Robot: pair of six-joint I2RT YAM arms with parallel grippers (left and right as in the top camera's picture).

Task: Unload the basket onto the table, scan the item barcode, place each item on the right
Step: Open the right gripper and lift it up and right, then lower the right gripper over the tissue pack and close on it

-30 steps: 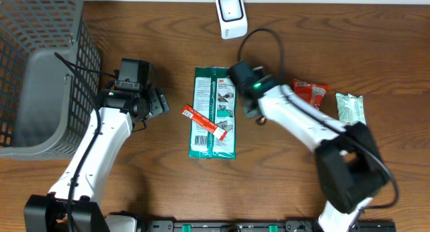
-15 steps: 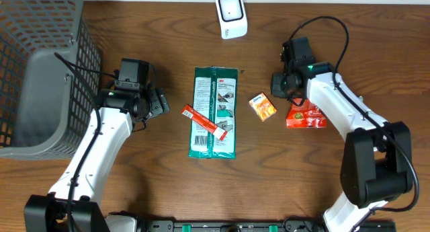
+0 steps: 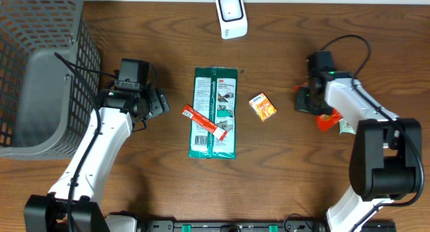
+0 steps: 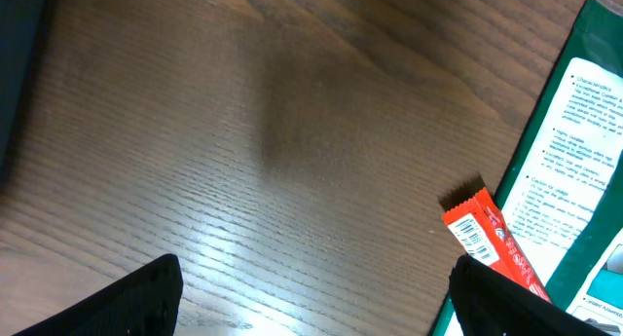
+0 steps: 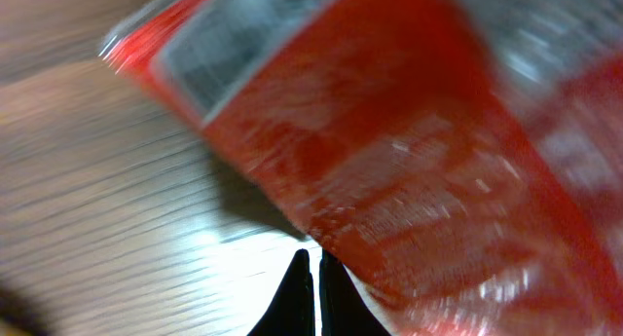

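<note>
- Over on the right side of the desk (image 3: pixel 154 178), the right fingers (image 3: pixel 306 99) are clenched, tips pressed flat together.
- The red packet (image 3: pixel 327 119) sits right up against that arm, well right of centre and a long way from the white scanner (image 3: pixel 230 15) at the desk's far edge.
- In the right wrist view, the right fingers (image 5: pixel 297 297) meet at the packet's near edge, and the red packet (image 5: pixel 389 161) fills the view, blurred and slanting, with a shadow on the wood beneath it.
- Whether the film is actually pinched between those tips, I cannot tell.
- A pale green packet (image 3: pixel 345 128) peeks out just beside the red one, mostly hidden by the arm.
- In mid-desk, a small orange box (image 3: pixel 263 105) lies alone, between the right arm and the long green pack (image 3: pixel 215 112).
- A red strip bar (image 3: pixel 201 119) lies slanted across the green pack's left edge, one end out on the wood.
- The left fingers (image 3: pixel 160 101) are spread wide, released, holding nothing, and hover just left of that strip.
- The left wrist view agrees: the left fingers (image 4: pixel 146 297) are dark in the lower corners, with bare wood between them and the red strip bar (image 4: pixel 487 243) ahead, its printed end showing against the green pack (image 4: pixel 574 180).
- A grey mesh basket (image 3: pixel 40 77) fills the far-left corner.
</note>
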